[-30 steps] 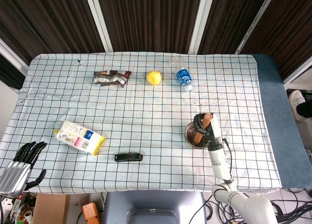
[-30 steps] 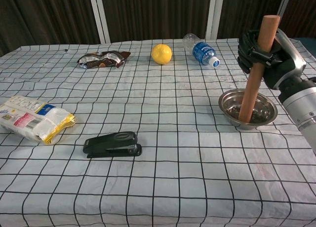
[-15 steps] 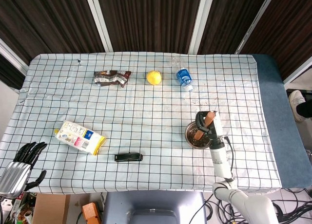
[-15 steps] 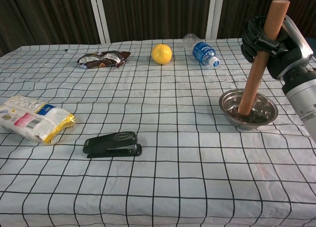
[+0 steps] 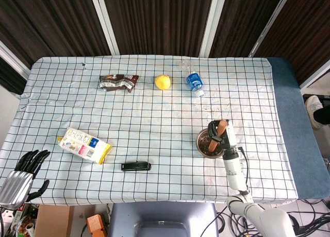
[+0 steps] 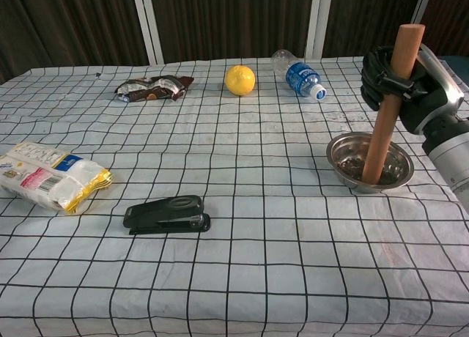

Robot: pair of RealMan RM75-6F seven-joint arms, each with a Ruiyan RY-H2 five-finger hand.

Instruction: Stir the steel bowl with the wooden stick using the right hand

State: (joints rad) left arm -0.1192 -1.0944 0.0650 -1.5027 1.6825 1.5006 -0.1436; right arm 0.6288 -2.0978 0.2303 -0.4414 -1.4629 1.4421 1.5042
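Observation:
The steel bowl (image 6: 352, 148) (image 5: 202, 142) stands on the checked cloth at the right side of the table. A wooden stick (image 6: 385, 135) (image 5: 220, 126) stands nearly upright in it, its lower end against the bowl's bottom. My right hand (image 6: 410, 84) (image 5: 220, 135) grips the stick near its top, dark fingers wrapped around it. My left hand (image 5: 23, 170) hangs off the table's front left corner, fingers spread, holding nothing; the chest view does not show it.
A black stapler (image 6: 166, 214) lies at front centre, and a white and yellow packet (image 6: 50, 175) at the left. Further back are a brown snack wrapper (image 6: 152, 88), a yellow lemon (image 6: 239, 80) and a lying water bottle (image 6: 297, 76).
The stick's lower end has swept from the bowl's left side toward its middle right, and the stick now stands straighter. My right hand shifted slightly right. The left hand stayed put.

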